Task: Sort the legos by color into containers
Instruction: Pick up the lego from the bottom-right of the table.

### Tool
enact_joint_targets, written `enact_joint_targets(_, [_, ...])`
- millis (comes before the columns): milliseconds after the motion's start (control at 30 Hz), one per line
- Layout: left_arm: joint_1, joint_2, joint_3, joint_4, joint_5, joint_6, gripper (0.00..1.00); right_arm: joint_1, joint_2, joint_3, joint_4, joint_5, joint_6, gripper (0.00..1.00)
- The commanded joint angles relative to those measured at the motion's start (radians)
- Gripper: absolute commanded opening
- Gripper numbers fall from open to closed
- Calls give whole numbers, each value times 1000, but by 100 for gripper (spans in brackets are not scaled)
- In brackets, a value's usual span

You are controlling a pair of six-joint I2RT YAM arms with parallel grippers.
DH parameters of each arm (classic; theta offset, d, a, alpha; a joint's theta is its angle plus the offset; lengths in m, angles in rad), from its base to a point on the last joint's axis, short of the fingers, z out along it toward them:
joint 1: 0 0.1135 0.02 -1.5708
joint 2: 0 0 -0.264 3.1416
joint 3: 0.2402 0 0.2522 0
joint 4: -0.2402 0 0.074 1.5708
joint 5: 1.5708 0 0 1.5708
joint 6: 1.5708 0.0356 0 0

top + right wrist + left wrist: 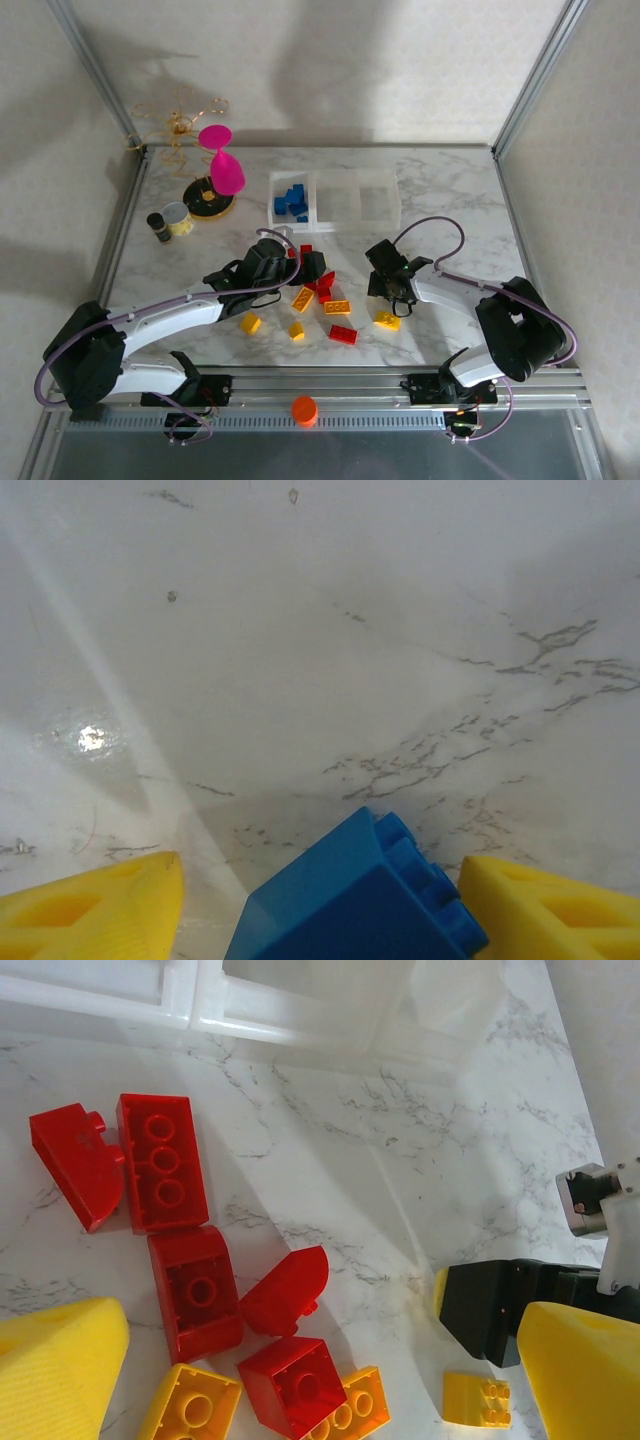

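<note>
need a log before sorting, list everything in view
containers: three, clear, far centre
blue legos: several, blue, left container
loose lego: one, blue, right of pile
red legos: about six, red, centre
yellow legos: about five, yellow, centre and near
orange cap: one, orange, near rail
tin can: one, silver, far left
pink hourglass: one, pink, far left
gold wire ornament: one, gold, far-left corner
left gripper: one, open, over red legos
right gripper: one, open, around loose lego
</note>
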Motion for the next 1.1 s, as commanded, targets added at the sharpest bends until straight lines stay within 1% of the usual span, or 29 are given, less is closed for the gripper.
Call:
enact_joint_targets(0, [-4,-20,23,-7,-32,-12,100,7,7,19,-3,34,2,69])
enact_joint_targets(133, [-4,-20,26,-11,-32,-10,100,7,7,17,2,39,-2,61])
enact_joint_targets(367, [6,-35,23,-5,-35,-23,100,10,-28,35,-2,36,-32,49])
enact_joint_targets(500, [32,-64,16,14,2,-49,100,43,-21,113,-53,74,-66,49])
enact_joint_targets(567, [44,-91,11,2,-1,-44,100,76,-22,146,-41,77,-92,49])
enact_joint_targets(667, [73,-127,13,-49,-19,-35,100,89,-6,199,-10,52,-115,49])
enact_joint_targets(833, [153,-211,-18,-75,-22,-43,100,141,96,349,64,32,-174,49])
enact_joint_targets(967, [205,-238,-3,-130,-17,-27,100,172,218,500,101,29,-220,49])
enact_joint_targets(1067, [235,-250,5,-172,-29,-5,100,176,303,599,161,7,-268,49])
